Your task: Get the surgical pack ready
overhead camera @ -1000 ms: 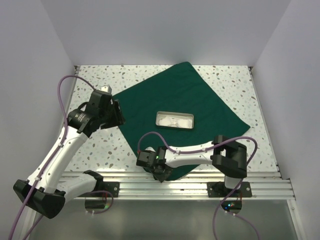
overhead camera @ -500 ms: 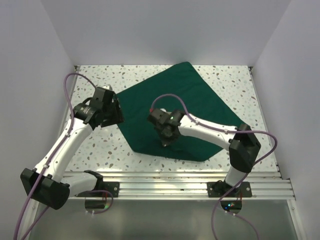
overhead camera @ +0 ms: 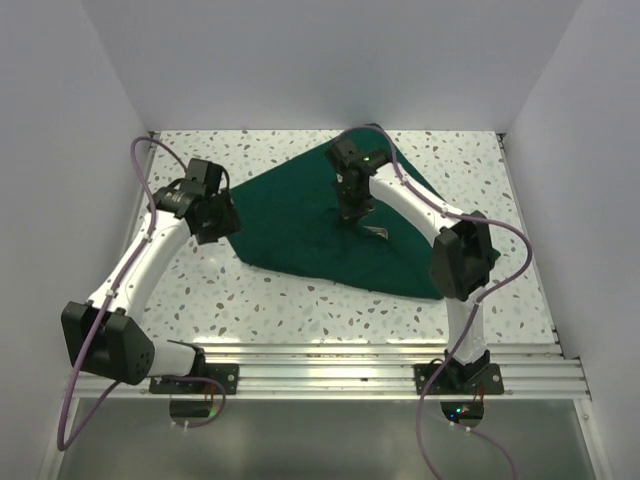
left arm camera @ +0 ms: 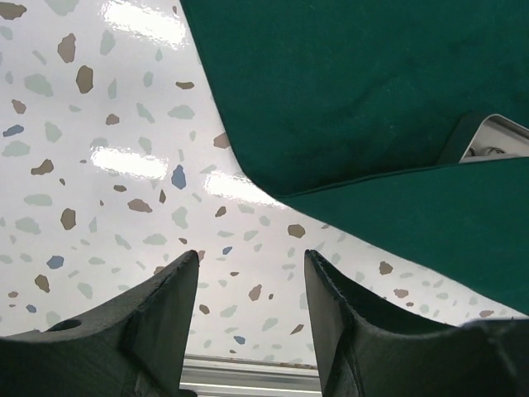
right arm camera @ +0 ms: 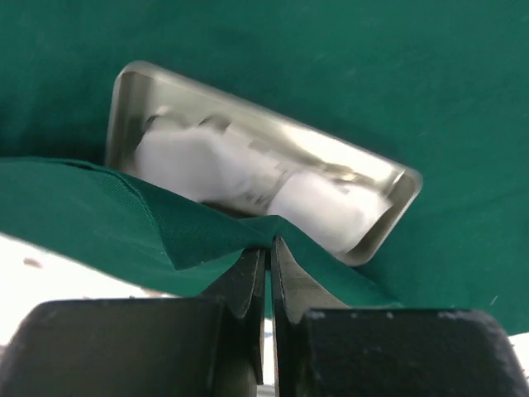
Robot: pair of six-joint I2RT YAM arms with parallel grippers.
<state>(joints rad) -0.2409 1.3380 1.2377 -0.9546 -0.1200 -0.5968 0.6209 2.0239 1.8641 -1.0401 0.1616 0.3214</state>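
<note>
Speckled terrazzo tabletop (overhead camera: 300, 305), enclosed by plain white walls (overhead camera: 300, 60), carries the work. The surgical pack (overhead camera: 290, 215), a dark green cloth, lies in the centre of the top view, towards the upper half, spread flat except for one corner raised and folded inward. Under that fold sits a metal tray (right arm camera: 395, 184) holding white contents (right arm camera: 190, 157); in the right wrist view the cloth covers only the tray's lower edge, and the rest is exposed. The right gripper (right arm camera: 269, 252) is clamped tight on the raised corner, with the fabric pinched between its fingers above the tray. The left gripper (left arm camera: 250, 302) hangs at the cloth's left corner with fingers parted and nothing between them; the cloth edge lies just beyond the fingertips, in the upper right of its wrist view. Step in hand, as judged: the first wrapping fold over the tray. The next move calls for carrying the pinched corner fully across the tray, lowering it flat and releasing it; the left gripper is placed to take the left corner for the following fold. No brand, label or writing is legible on cloth, tray or arms.
</note>
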